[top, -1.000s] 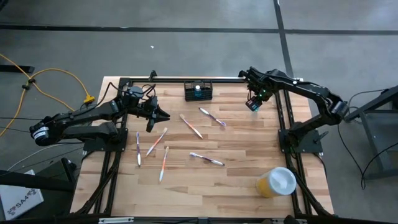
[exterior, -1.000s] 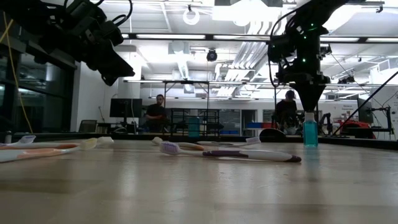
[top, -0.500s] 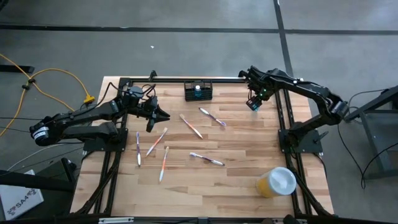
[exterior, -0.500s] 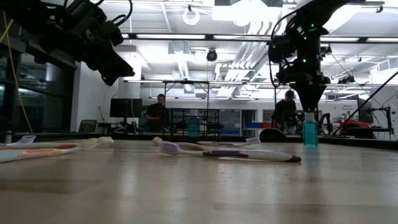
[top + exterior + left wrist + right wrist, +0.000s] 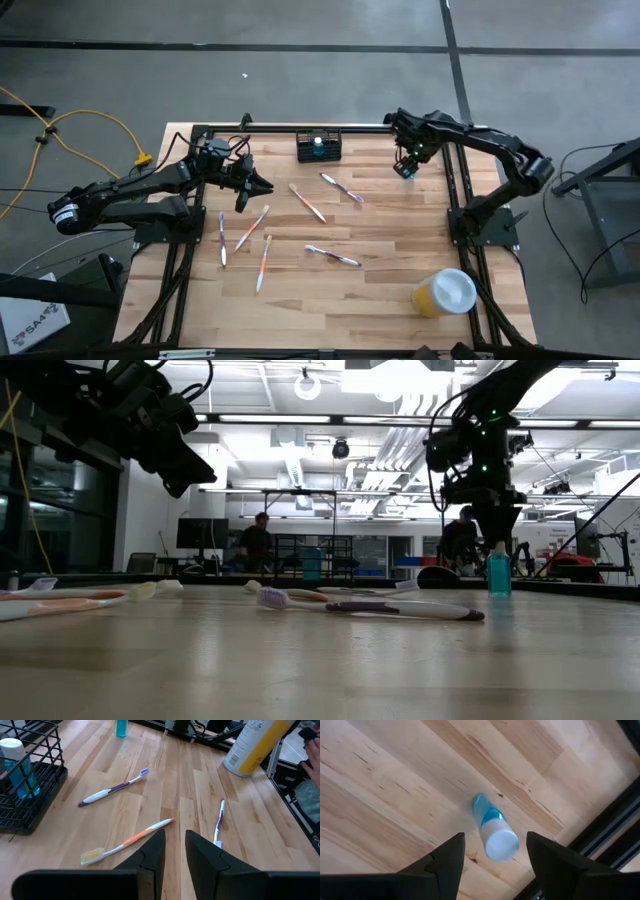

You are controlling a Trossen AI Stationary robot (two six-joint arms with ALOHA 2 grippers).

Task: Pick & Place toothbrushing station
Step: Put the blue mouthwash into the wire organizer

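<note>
The toothbrushing station, a black wire caddy (image 5: 319,147), stands at the table's far edge with a blue bottle (image 5: 19,767) inside; the caddy also shows in the left wrist view (image 5: 30,795). A second small blue bottle with a white cap (image 5: 495,834) stands upright on its base on the wood at the far right (image 5: 404,171). My right gripper (image 5: 496,862) is open just above it, fingers on either side of the cap, touching nothing I can see. My left gripper (image 5: 175,855) hovers left of centre (image 5: 262,186), open by a narrow gap, empty.
Several toothbrushes lie flat across the middle of the table, orange ones (image 5: 307,203) (image 5: 251,227) and purple ones (image 5: 341,187) (image 5: 333,256). A white and yellow canister with a white lid (image 5: 444,292) stands at the near right. People show in the room beyond (image 5: 256,540).
My right gripper has moved down a little above the small blue bottle, which stays standing where it was.
</note>
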